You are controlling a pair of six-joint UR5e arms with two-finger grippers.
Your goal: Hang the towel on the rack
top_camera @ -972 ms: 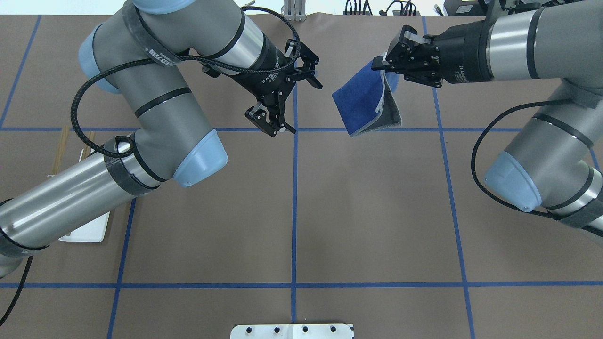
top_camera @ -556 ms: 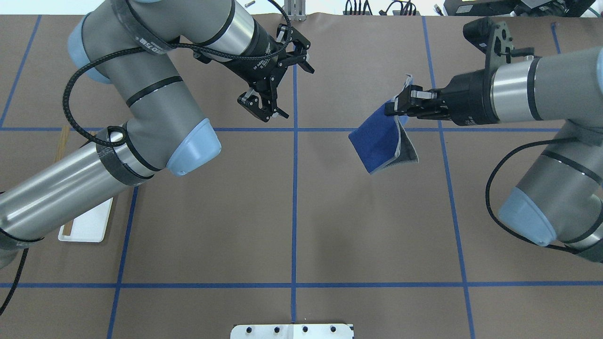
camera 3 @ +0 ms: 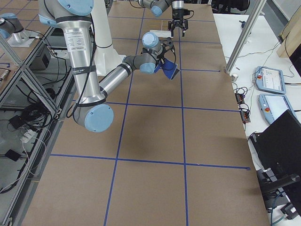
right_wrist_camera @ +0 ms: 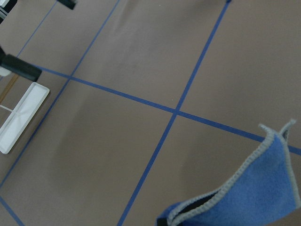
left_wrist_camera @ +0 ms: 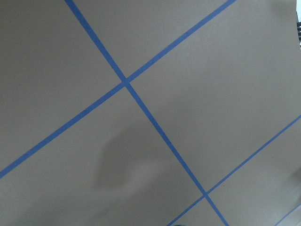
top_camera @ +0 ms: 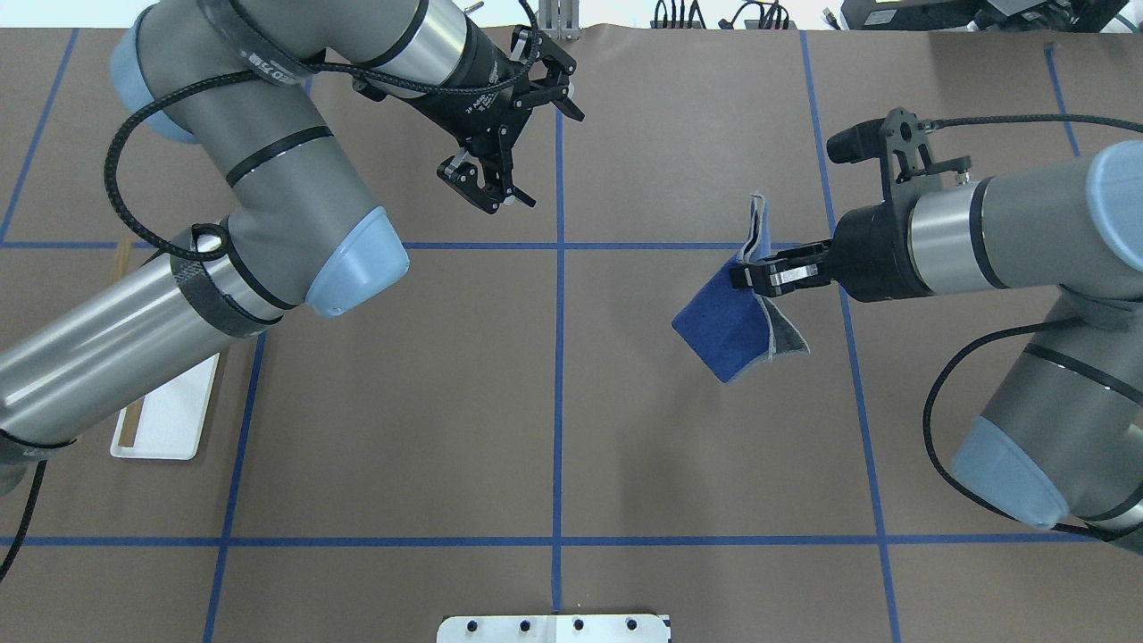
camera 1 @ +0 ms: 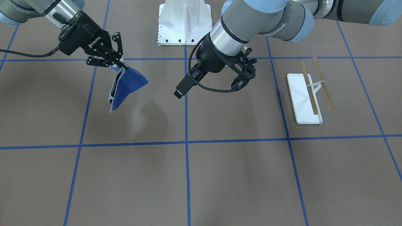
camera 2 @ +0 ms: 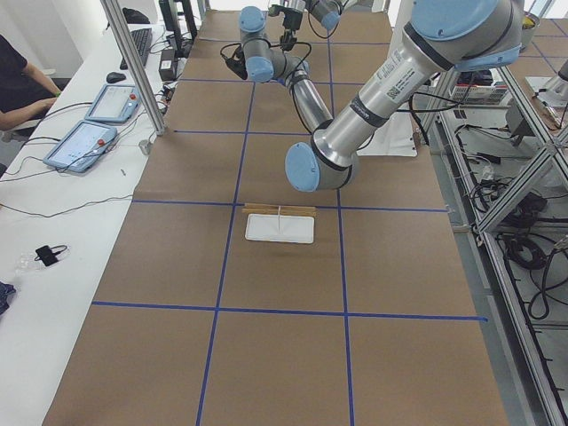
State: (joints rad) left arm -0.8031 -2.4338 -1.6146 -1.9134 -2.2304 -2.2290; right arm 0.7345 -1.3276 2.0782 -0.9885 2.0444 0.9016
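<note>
1. Front view: the right gripper [camera 1: 121,64] pinches one corner of the towel [camera 1: 125,86]. The towel hangs bunched in the air above the table [camera 1: 188,175], well apart from the rack [camera 1: 309,94]. The left gripper [camera 1: 246,77] is spread wide and empty between them.
2. Overhead view: only a corner of the towel is held, and its grey underside folds outward. I judge that a quick swing could pull the cloth free.
3. Left side view: the rack stands on a thin support, and the left arm [camera 2: 355,115] hangs its elbow close above it. A low sweep of that arm could knock it over.
4. Right side view: the towel dangles clear of the table beside the near arm.
5. Left wrist view: only table and blue tape [left_wrist_camera: 141,103] show, with no towel. A hand-over grab would likely start blind.
6. Right wrist view: the towel's stitched edge fills the lower right corner and the rack sits at the far left edge. Draped while this crumpled, the cloth may slide off.
</note>
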